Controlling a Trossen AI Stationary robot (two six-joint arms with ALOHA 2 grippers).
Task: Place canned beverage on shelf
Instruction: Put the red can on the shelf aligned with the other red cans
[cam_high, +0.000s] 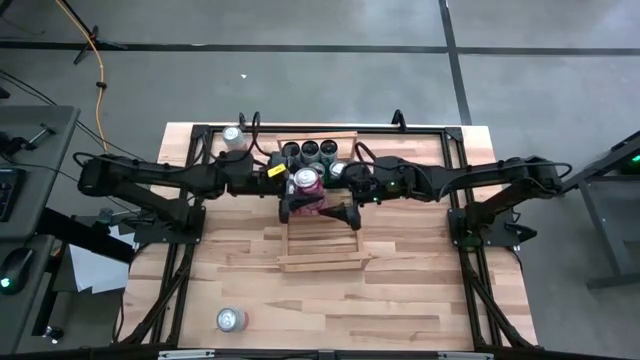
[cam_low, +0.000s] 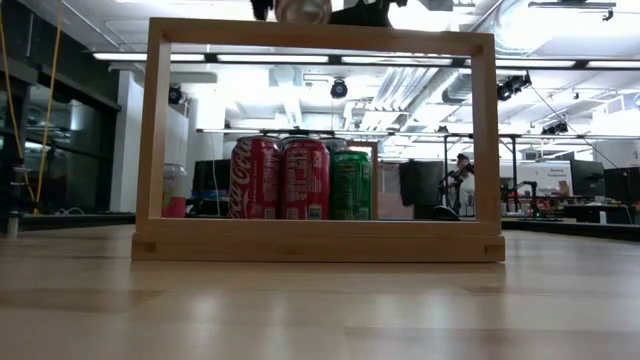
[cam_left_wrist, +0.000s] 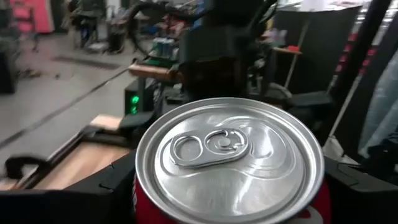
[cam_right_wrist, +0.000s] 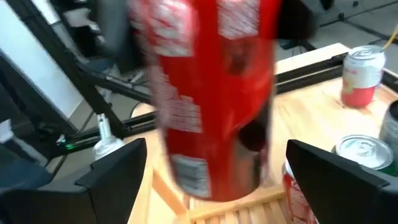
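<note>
Red can (cam_right_wrist: 214, 93) with white print and silver top; pale wood shelf (cam_high: 320, 245); one green can (cam_low: 350, 185).

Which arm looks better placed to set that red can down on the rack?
Probably the right. The left tool grips the red can above the rack, while the right tool stands open beside it, ready to take it.
</note>
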